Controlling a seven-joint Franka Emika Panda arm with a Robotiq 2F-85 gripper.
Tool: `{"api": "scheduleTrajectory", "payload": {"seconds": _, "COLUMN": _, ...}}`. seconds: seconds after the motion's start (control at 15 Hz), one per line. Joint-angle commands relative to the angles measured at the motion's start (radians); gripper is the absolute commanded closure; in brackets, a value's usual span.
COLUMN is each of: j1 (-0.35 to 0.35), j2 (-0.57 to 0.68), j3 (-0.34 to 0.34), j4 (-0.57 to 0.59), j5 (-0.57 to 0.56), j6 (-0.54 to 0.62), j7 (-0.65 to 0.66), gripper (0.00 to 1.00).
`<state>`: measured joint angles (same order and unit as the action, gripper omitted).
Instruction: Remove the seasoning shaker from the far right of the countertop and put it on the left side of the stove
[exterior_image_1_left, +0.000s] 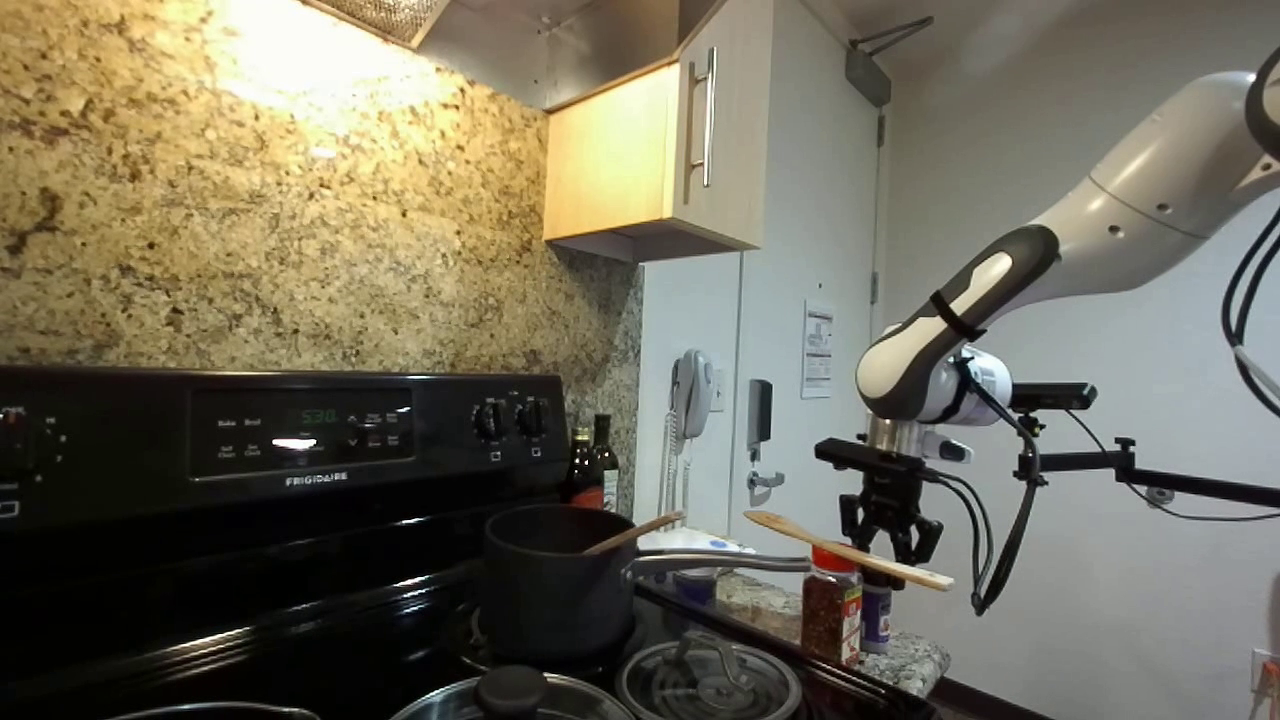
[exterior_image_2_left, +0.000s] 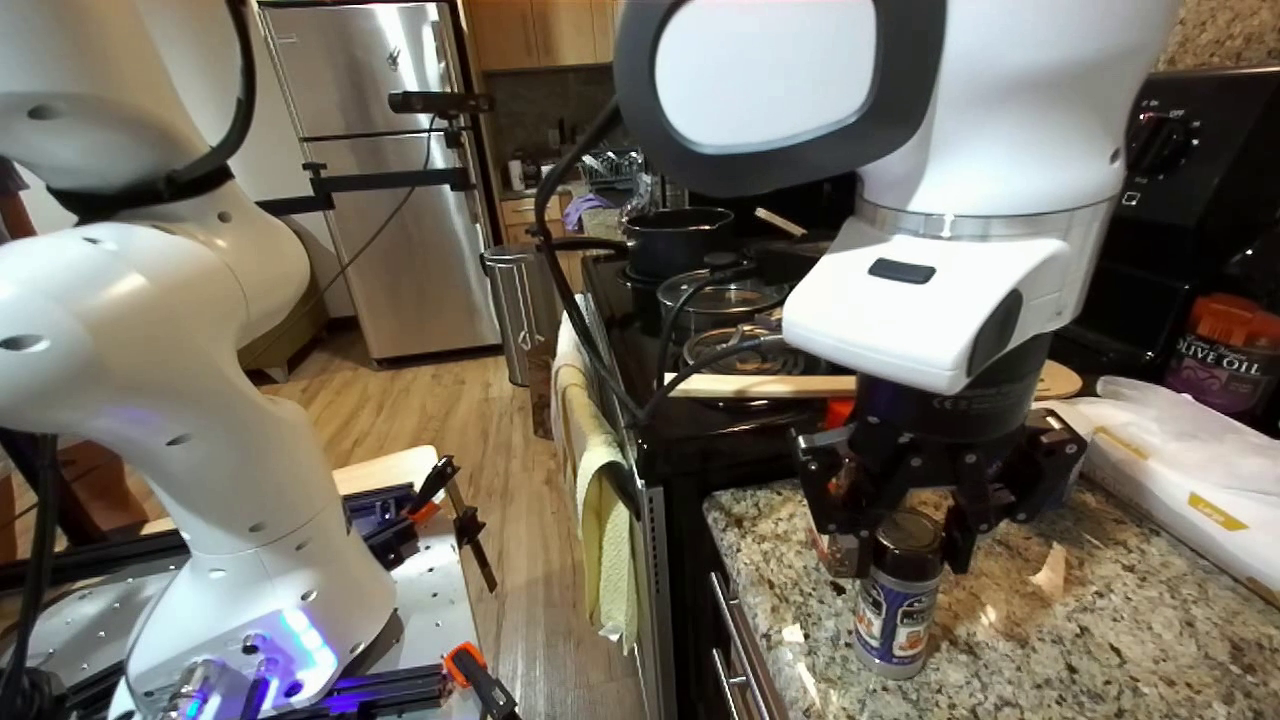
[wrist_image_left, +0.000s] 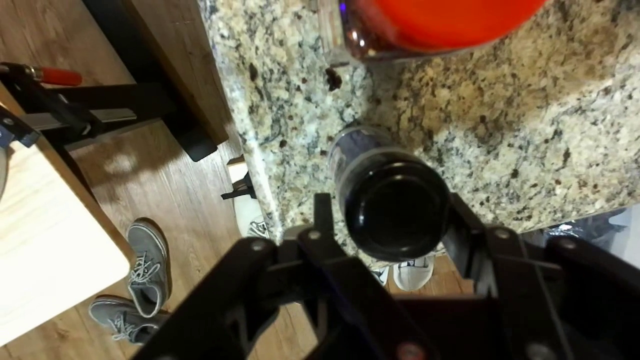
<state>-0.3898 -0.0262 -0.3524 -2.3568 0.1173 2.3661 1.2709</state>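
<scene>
The seasoning shaker (exterior_image_2_left: 893, 625), a small jar with a blue label and black cap, stands upright on the granite countertop (exterior_image_2_left: 1090, 620). In an exterior view it shows partly behind the red bottle (exterior_image_1_left: 878, 620). My gripper (exterior_image_2_left: 905, 548) points down at it, its fingers on either side of the black cap. In the wrist view the cap (wrist_image_left: 397, 207) sits between the open fingers (wrist_image_left: 390, 200). A gap shows at the left finger; the right finger is very near the cap, and I cannot tell if it touches. The black stove (exterior_image_1_left: 480, 440) stands beside the counter.
A red-capped bottle (exterior_image_1_left: 828, 610) stands close to the shaker, also in the wrist view (wrist_image_left: 450, 22). A wooden spoon (exterior_image_1_left: 850, 548) crosses near its cap. A black pot (exterior_image_1_left: 555, 590) and lids (exterior_image_1_left: 710, 680) occupy the cooktop. Another small bluish jar (exterior_image_1_left: 697, 586) stands behind the pot handle. A white box (exterior_image_2_left: 1180, 510) lies on the counter.
</scene>
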Motion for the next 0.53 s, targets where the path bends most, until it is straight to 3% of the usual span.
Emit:
{"api": "scheduleTrajectory", "payload": {"seconds": 0.0, "j1": 0.004, "j2": -0.005, "j3": -0.008, "j4": -0.020, "j5": 0.037, "j6": 0.029, "j7": -0.009, "gripper": 0.74}}
{"api": "scheduleTrajectory", "payload": {"seconds": 0.47, "j1": -0.003, "j2": -0.066, "j3": -0.018, "j4": -0.037, "j5": 0.022, "j6": 0.009, "j7": -0.032, "gripper": 0.76}}
